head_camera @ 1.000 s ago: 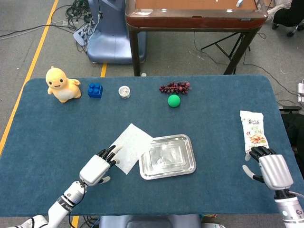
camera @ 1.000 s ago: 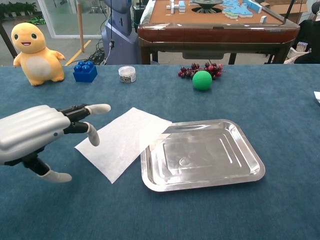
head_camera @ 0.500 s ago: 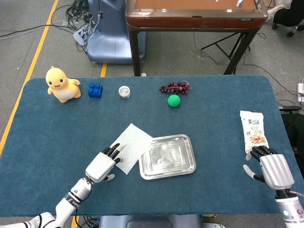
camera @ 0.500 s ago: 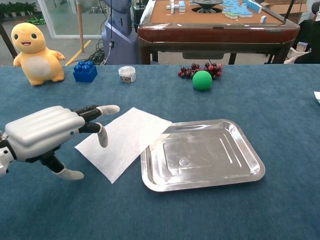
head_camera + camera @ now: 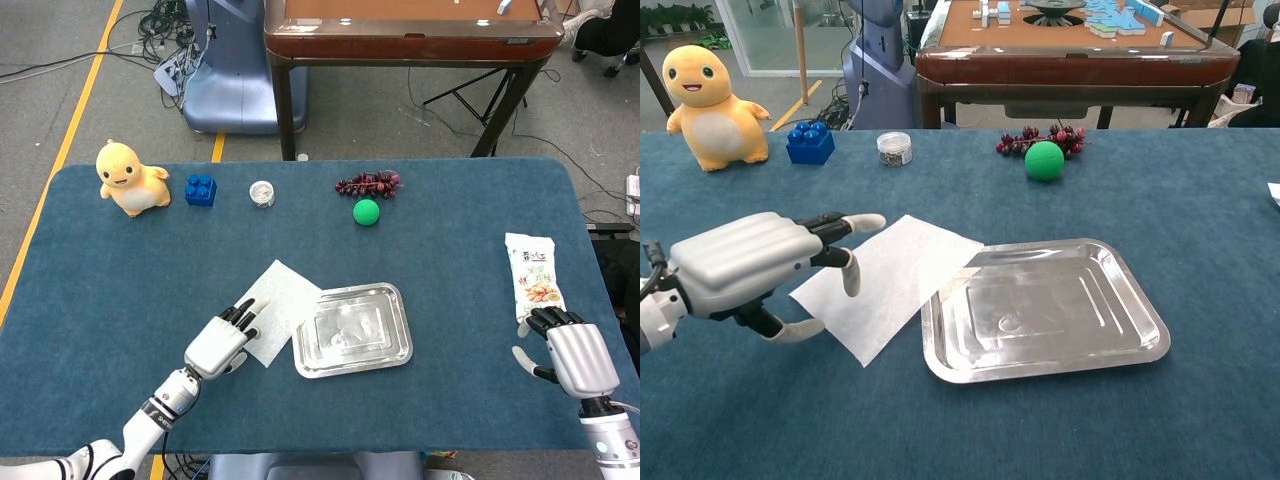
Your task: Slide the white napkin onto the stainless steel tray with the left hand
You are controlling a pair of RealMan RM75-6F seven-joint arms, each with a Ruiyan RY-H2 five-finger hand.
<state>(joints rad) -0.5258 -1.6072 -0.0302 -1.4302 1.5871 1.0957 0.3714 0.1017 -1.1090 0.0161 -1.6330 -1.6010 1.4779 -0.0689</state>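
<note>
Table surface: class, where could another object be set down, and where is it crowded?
Bare cloth lies between the green ball, stainless steel tray and snack packet, and below the yellow toy. It is crowded around the white napkin, where the left robot hand reaches.

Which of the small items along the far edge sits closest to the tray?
The green ball. It sits nearer the tray than the grapes just behind it; the jar, blue block and yellow toy are farther left.
</note>
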